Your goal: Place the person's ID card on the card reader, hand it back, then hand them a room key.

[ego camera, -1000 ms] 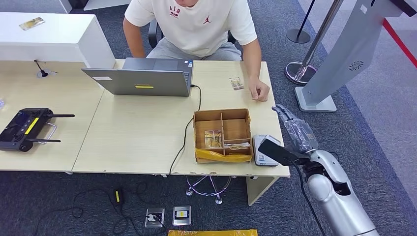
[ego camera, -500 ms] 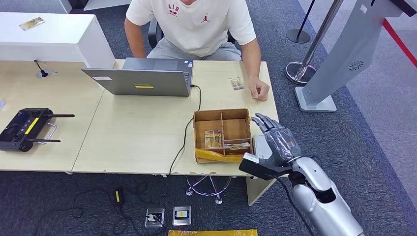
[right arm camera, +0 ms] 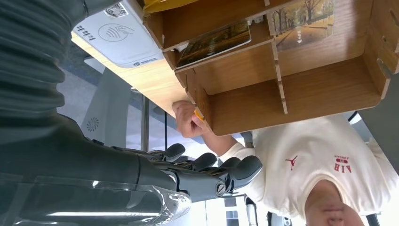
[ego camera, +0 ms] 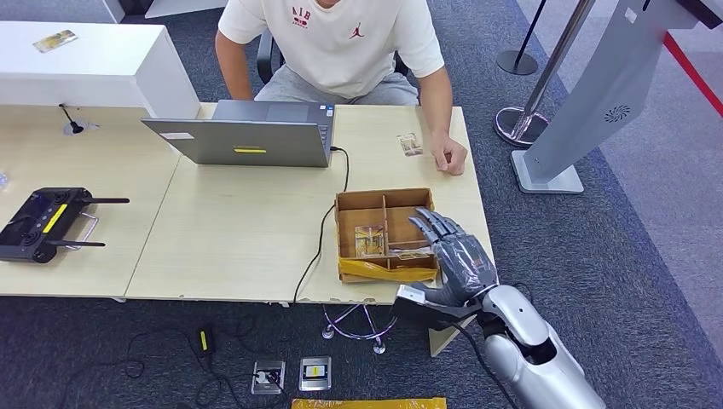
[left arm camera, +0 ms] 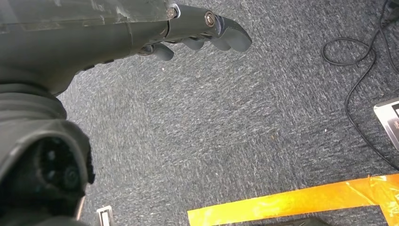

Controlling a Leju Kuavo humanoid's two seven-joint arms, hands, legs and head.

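While the ID card (ego camera: 409, 144) lies near the tabletop's far right edge beside the person's hand (ego camera: 449, 157) | my right hand (ego camera: 456, 256) hovers fingers spread, empty, over the card reader (right arm camera: 117, 36) by the wooden box (ego camera: 384, 223) | left hand (left arm camera: 202, 28) hangs empty, loosely open.

Bare desk (ego camera: 239, 239) lies left of the divided box (ego camera: 385, 223); behind it, the person's hand (ego camera: 449, 157) and laptop (ego camera: 247, 136) block passage.
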